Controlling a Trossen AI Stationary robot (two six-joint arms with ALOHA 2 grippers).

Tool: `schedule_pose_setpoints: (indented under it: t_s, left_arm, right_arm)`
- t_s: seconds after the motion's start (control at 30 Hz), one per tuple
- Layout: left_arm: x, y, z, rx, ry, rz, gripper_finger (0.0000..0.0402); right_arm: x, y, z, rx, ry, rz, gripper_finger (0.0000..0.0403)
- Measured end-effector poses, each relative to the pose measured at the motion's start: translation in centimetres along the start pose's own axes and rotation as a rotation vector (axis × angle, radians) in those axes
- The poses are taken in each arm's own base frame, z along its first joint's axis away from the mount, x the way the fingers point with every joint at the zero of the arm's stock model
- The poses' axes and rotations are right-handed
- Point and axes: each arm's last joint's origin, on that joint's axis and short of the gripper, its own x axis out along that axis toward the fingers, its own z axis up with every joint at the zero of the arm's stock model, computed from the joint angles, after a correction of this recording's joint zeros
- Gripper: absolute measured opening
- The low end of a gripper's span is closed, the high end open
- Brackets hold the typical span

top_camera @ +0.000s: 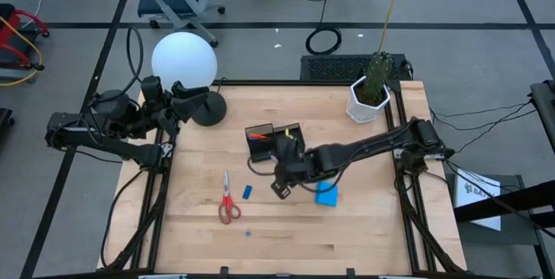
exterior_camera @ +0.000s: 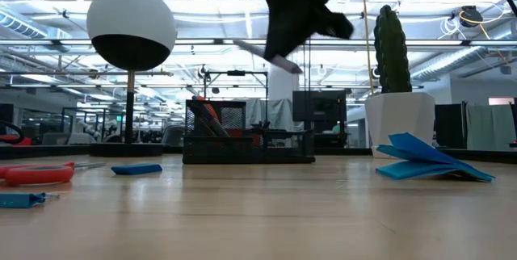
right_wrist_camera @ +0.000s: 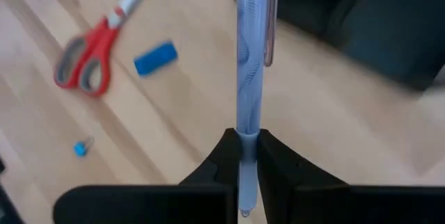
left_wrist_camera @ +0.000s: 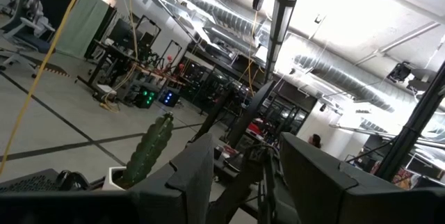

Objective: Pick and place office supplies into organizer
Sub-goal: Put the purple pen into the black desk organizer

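Observation:
My right gripper (top_camera: 284,180) hangs above the table just near of the black organizer (top_camera: 272,139), shut on a grey-purple pen (right_wrist_camera: 249,64). In the low view the pen (exterior_camera: 271,56) sticks out slanting below that gripper (exterior_camera: 292,26). An orange pen stands inside the organizer (exterior_camera: 246,143). The red-handled scissors (top_camera: 228,202), the blue eraser (top_camera: 247,191) and the blue notepad (top_camera: 326,194) lie flat on the wood. My left gripper (left_wrist_camera: 243,182) is open, parked at the table's left edge beside the lamp. My right gripper pinches the grey-purple pen between its two fingers (right_wrist_camera: 221,161) near one end (right_wrist_camera: 245,144). The pen runs across the fingers and reaches out on both sides of their tips. It is lifted clear of the table and slants in the low view.
A lamp with a white globe (top_camera: 184,58) stands at the far left. A white pot with a cactus (top_camera: 371,97) stands at the far right corner. A tiny blue item (top_camera: 247,232) lies near the front. Bare wood lies toward the near edge.

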Motion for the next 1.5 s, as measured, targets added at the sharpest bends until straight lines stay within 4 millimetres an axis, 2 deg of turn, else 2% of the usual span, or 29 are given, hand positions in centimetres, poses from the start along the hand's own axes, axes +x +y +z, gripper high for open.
schedule_pose_setpoints:
  t_s: [0.17, 0.33, 0.5, 0.7, 1.07, 1.37, 1.5]
  left_arm:
    - [0.0, 0.0, 0.0, 0.0, 0.0, 0.0, 0.017]
    - [0.0, 0.0, 0.0, 0.0, 0.0, 0.0, 0.017]
    - [0.0, 0.0, 0.0, 0.0, 0.0, -0.001, 0.017]
    - [0.0, 0.0, 0.0, 0.0, 0.002, 0.0, 0.017]
    - [0.0, 0.0, 0.0, 0.0, 0.002, -0.001, 0.017]
    - [0.0, 0.0, 0.0, -0.013, -0.002, -0.003, 0.017]
    - [0.0, 0.0, 0.0, -0.057, 0.0, -0.001, 0.017]
  right_arm:
    - [-0.3, -1.0, 2.4, -0.103, -0.09, 0.015, 0.0019]
    - [0.9, -2.2, 4.7, -0.148, -0.173, 0.053, 0.0019]
    - [2.5, -3.7, 6.1, -0.171, -0.253, 0.162, 0.0019]
    - [3.1, -5.0, 6.7, -0.216, -0.333, 0.352, 0.0019]
    - [0.1, -6.5, 5.4, -0.251, -0.417, 0.479, 0.0019]
    - [-3.6, -7.5, 5.0, -0.116, -0.621, 0.676, 0.0019]
    - [-4.6, -7.3, 5.3, -0.08, -0.688, 0.746, 0.0019]
